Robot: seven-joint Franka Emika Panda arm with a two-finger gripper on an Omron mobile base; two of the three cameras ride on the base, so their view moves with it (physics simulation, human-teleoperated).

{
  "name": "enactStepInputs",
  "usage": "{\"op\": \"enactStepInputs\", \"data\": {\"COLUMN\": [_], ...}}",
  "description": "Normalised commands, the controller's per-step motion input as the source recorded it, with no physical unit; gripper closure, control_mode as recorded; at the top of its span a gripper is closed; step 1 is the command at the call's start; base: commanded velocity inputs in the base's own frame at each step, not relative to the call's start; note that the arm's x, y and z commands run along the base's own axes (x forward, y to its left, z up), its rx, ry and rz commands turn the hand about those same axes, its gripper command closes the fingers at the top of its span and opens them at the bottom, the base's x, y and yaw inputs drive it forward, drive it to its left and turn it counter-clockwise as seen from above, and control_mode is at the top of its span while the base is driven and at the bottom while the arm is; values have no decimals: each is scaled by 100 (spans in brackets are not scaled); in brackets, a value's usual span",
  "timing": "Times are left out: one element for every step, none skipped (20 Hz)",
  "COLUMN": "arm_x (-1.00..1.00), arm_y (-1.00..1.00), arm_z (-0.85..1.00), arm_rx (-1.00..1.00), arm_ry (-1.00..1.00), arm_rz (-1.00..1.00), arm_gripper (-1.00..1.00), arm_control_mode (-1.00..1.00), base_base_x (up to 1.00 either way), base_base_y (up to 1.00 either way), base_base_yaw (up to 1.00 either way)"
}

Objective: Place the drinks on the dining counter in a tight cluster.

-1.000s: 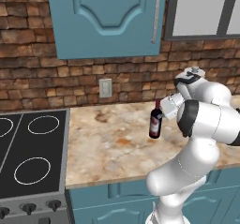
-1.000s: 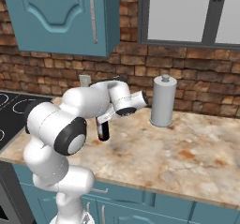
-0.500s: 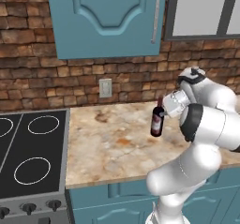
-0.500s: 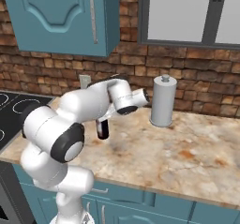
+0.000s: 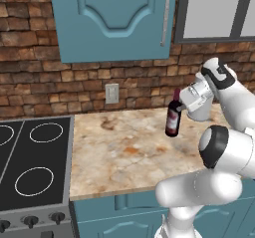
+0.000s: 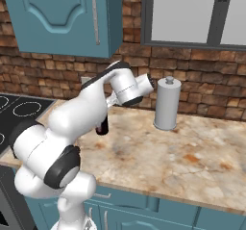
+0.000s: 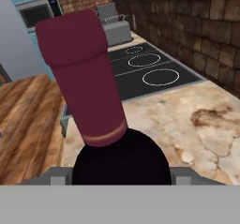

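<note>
Clearly the wine bottle (image 5: 173, 118) is in the gripper (image 5: 185, 106), upright, long axis vertical, its neck rising in front of the hand camera. It hangs above the wall counter (image 5: 119, 152), base apparently off the stone, left of the grey canister (image 6: 166, 103) and right of the stove (image 5: 30, 170). The jaws stand partly spread, clamped across the bottle's dark shoulder.

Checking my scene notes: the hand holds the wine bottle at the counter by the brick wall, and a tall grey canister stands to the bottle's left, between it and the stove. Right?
Not quite. In the right base view the canister stands right of the wine bottle, away from the stove. The rest holds: the hand grips the bottle over that counter.
</note>
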Motion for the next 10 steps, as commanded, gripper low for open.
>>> {"op": "enactStepInputs", "data": {"arm_x": [-66, -70, -68, -64, -59, -54, -51, -45, -35, -24], "arm_y": [0, 0, 0, 0, 0, 0, 0, 0, 0, 0], "arm_z": [47, 48, 49, 54, 56, 58, 59, 56, 47, 31], "arm_rx": [0, 0, 0, 0, 0, 0, 0, 0, 0, 0], "arm_ry": [0, -1, -3, -4, -7, -7, -8, -9, -10, -9], "arm_rz": [0, 0, 0, 0, 0, 0, 0, 0, 0, 0], "arm_gripper": [100, 100, 100, 100, 100, 100, 100, 100, 100, 100], "arm_control_mode": [-100, -100, -100, -100, -100, -100, -100, -100, -100, -100], "base_base_x": [0, 0, 0, 0, 0, 0, 0, 0, 0, 0], "base_base_y": [0, 0, 0, 0, 0, 0, 0, 0, 0, 0], "base_base_yaw": [0, 0, 0, 0, 0, 0, 0, 0, 0, 0]}}
